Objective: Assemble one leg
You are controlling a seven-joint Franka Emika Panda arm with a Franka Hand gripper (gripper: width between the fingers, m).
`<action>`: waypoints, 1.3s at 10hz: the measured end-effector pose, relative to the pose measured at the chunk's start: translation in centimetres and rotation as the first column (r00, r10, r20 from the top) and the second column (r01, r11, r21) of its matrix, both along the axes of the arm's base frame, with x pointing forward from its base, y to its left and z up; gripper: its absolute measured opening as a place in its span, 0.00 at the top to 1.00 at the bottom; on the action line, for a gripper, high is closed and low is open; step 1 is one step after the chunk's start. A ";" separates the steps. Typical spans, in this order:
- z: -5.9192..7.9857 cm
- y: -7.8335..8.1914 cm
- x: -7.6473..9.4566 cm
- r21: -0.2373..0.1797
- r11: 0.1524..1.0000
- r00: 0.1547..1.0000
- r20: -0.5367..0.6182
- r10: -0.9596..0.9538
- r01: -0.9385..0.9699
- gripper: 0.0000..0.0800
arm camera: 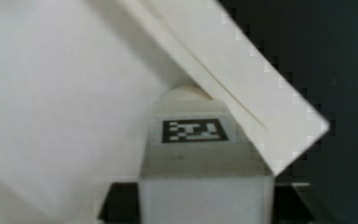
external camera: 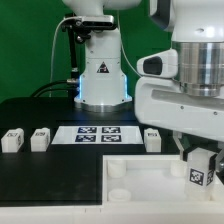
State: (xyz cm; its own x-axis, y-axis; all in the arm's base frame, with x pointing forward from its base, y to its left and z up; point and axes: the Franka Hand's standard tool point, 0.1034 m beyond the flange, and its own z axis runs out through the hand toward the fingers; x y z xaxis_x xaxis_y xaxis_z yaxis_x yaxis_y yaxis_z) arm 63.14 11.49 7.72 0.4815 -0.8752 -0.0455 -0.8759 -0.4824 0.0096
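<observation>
My gripper (external camera: 201, 163) is shut on a leg (external camera: 199, 174), a small white block with a black-and-white tag facing outward. It holds the leg upright over the corner of the white tabletop (external camera: 130, 185) at the exterior view's right. In the wrist view the leg (arm camera: 197, 150) runs between the two dark fingers (arm camera: 128, 200) of the gripper (arm camera: 197, 205). Its far end meets the raised rim of the tabletop (arm camera: 69, 90) at a corner. I cannot tell whether the leg touches the tabletop.
Three more white legs lie on the black table: two at the exterior view's left (external camera: 12, 139) (external camera: 39, 138) and one right of the marker board (external camera: 152, 138). The marker board (external camera: 95, 133) lies before the robot base (external camera: 100, 75).
</observation>
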 end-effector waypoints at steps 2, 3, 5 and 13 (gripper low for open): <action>-0.1 -0.4 -0.3 0.065 0.942 0.944 0.010 -0.331 0.329 0.63; -0.2 -0.3 -0.5 0.095 0.894 0.897 0.012 -0.442 0.439 0.63; -0.1 -0.1 -0.5 0.093 0.771 0.774 -0.004 -0.633 0.630 0.63; 1.7 0.7 -0.7 0.096 0.640 0.644 -0.011 -0.765 0.762 0.20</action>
State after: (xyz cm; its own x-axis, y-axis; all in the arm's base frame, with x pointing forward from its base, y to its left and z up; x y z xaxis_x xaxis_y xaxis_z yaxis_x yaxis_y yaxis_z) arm 62.41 12.16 9.41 -0.3538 -0.9256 -0.1342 -0.9324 0.3604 -0.0272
